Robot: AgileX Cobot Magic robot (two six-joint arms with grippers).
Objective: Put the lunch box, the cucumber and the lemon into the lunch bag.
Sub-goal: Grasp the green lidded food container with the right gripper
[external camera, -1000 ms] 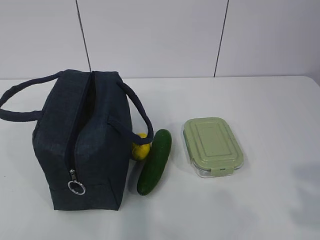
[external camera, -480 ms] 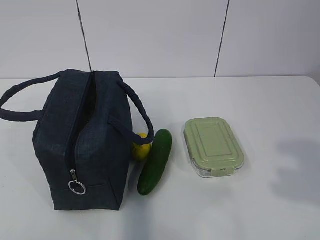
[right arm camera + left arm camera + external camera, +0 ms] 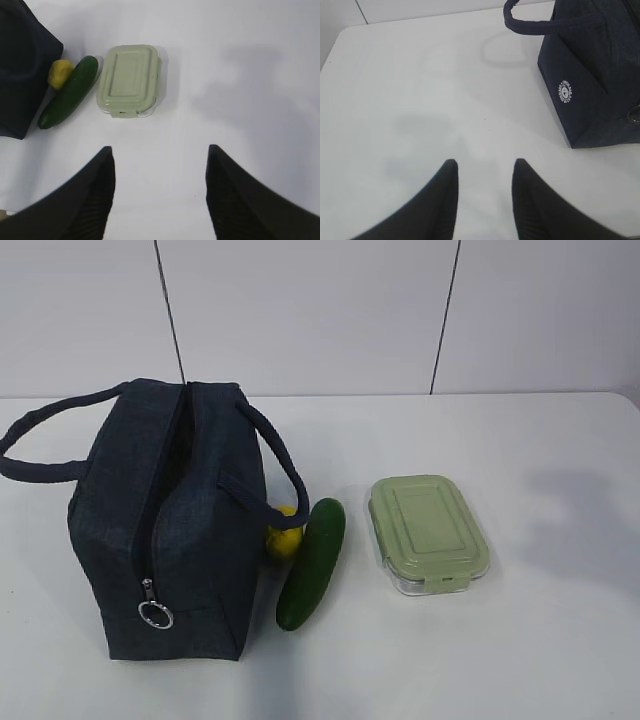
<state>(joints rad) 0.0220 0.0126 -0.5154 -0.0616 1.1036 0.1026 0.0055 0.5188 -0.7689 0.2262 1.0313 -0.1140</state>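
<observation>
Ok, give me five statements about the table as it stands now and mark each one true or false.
1. The lunch box has its green lid on. True.
2. The lemon sits inside the lunch bag. False: it lies on the table, between the bag and the cucumber.
3. The cucumber lies between the lemon and the lunch box. True.
4. The right tool is closed on the lunch box. False: its jaws stand open and empty, short of the box.
5. The left tool holds a bag handle. False: it is open over bare table, apart from the bag.
</observation>
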